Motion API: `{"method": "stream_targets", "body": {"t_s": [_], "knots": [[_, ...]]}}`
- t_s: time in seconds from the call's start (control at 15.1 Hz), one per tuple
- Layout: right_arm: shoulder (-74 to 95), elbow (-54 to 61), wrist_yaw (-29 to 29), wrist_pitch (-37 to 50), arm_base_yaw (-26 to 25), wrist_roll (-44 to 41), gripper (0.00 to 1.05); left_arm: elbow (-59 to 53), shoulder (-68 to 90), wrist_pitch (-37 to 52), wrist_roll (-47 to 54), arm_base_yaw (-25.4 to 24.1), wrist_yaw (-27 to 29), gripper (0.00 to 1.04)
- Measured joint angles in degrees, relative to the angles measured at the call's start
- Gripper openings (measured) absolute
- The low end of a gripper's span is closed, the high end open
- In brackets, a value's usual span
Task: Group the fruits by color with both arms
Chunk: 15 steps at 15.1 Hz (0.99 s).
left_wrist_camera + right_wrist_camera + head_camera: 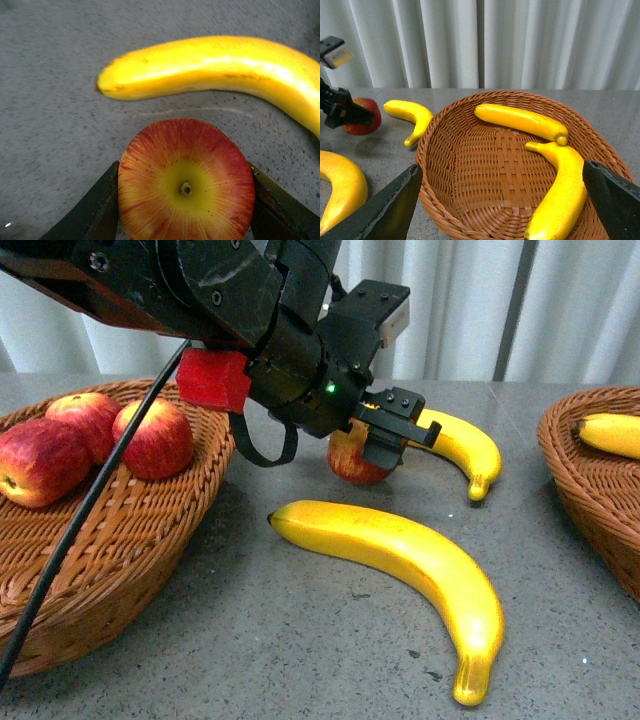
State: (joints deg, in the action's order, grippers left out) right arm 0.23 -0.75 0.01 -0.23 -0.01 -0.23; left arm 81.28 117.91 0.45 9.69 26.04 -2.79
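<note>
Apple point(350, 462) is flanked on both sides by the left fingers point(102, 207), which are pressed against its skin with the stem facing the wrist camera. Whether it rests on the surface point(300, 640) or just above cannot be told. This side grip is judged to suit a lift toward the apple basket point(150, 540) at 9 o'clock, where 3 apples point(155, 440) are already gathered. A large banana point(400, 560) lies at 6 o'clock and a smaller banana point(465, 445) near at 3 o'clock, so low room is tight, and a rise over the basket rim is needed. The right fingers point(387, 207) are spread wide and empty above the banana basket point(470, 165), in which 2 bananas point(520, 120) are held.
</note>
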Motion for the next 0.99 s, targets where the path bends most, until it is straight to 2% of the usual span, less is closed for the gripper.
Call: {"method": "stream_targets", "body": {"t_s": [0.26,0.46,0.66,0.92,0.99], "knots": [[0.0,0.0,0.0,0.0,0.0,0.0,0.98,-9.3,-15.8,7.3,-8.4,-2.6,14.1,0.61],[0.0,0.0,0.0,0.0,0.0,0.0,0.98,-23.5,-30.3,10.1,-14.6,-5.9,22.7,0.61],[0.0,0.0,0.0,0.0,0.0,0.0,0.98,-35.5,-36.9,10.0,-18.9,-6.8,25.3,0.61],[0.0,0.0,0.0,0.0,0.0,0.0,0.98,-40.0,-38.5,9.5,-23.9,-8.8,25.6,0.62],[0.0,0.0,0.0,0.0,0.0,0.0,0.98,-40.0,-38.5,8.6,-24.3,-8.3,24.9,0.77]]}}
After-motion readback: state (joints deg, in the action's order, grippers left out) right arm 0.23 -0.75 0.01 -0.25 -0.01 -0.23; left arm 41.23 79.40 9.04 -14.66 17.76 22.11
